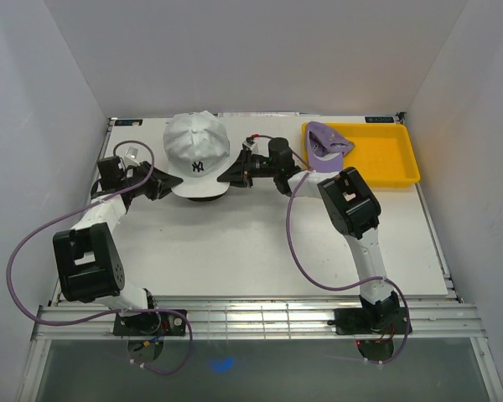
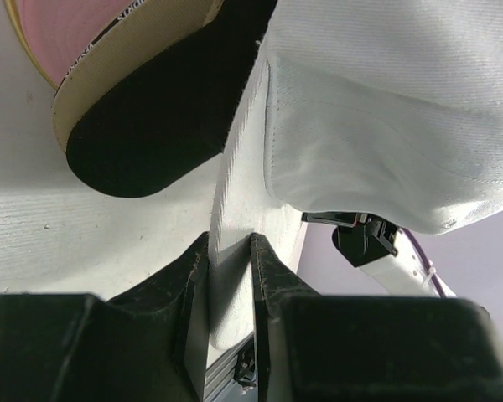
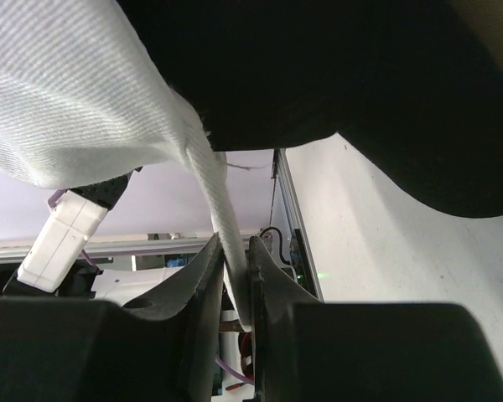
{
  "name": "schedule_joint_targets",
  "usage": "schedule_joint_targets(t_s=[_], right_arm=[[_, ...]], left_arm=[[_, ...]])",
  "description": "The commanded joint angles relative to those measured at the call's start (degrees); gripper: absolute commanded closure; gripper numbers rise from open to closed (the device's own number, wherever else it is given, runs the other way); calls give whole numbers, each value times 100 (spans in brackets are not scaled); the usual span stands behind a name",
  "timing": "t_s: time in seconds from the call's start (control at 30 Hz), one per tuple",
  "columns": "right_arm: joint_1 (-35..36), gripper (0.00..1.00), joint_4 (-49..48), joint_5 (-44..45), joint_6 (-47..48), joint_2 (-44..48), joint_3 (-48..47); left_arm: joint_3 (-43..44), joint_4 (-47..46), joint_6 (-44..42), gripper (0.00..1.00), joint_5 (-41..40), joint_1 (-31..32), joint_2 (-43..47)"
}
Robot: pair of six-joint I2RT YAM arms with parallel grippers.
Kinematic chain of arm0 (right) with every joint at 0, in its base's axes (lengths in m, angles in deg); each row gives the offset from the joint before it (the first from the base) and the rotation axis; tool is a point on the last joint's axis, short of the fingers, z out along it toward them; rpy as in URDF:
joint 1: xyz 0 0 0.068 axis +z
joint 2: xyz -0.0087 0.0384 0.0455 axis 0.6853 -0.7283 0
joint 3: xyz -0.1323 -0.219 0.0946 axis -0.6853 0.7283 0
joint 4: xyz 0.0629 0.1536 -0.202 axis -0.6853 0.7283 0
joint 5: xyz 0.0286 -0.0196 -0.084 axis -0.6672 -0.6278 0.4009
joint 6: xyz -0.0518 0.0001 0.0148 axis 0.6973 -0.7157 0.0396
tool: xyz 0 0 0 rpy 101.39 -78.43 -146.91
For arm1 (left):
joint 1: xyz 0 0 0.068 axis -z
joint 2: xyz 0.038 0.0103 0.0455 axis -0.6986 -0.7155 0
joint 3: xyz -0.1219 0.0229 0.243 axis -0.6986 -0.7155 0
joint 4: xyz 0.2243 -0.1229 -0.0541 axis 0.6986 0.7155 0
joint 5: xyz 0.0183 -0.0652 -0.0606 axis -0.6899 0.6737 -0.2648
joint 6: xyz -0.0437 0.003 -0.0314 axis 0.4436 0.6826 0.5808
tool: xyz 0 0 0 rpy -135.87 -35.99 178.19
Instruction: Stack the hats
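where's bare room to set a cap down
Biggest bare patch: white table between the arms, near side of the white fabric cap. Yellow plastic tray is bare right of the purple fabric cap. Crowded around the white cap, gripped by left claw and right claw.

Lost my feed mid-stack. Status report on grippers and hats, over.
Grips: left gripper and right gripper shut on white cap rim. It sits over stacked caps. Remaining purple cap in yellow tray, nothing blocking.

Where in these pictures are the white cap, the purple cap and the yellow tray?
white cap point(image 1: 197, 142): top external view, crown above the logo
purple cap point(image 1: 324, 142): top external view, middle of the fabric
yellow tray point(image 1: 386, 155): top external view, bare floor
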Motion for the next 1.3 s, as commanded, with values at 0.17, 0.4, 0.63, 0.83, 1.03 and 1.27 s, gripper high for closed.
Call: schedule_joint_targets(t_s=[0.17,0.4,0.63,0.83,1.03,1.27], right_arm=[[-324,86,299,42,286,137,233],[-359,86,817,95,655,110,128],[-421,87,1257,174,954,101,75],[-456,87,1775,244,1279,49,-135],[-456,86,2031,340,1420,-4,-223],[-474,87,2365,455,1676,-13,-232]], left_arm=[[-63,573,-563,100,-784,-138,-174],[-45,731,-686,100,-1013,-129,-253],[-1,872,-774,100,-1206,-129,-385],[78,1003,-880,100,-1364,-120,-411],[113,1039,-932,100,-1487,-94,-473],[122,1162,-994,100,-1690,-50,-526]])
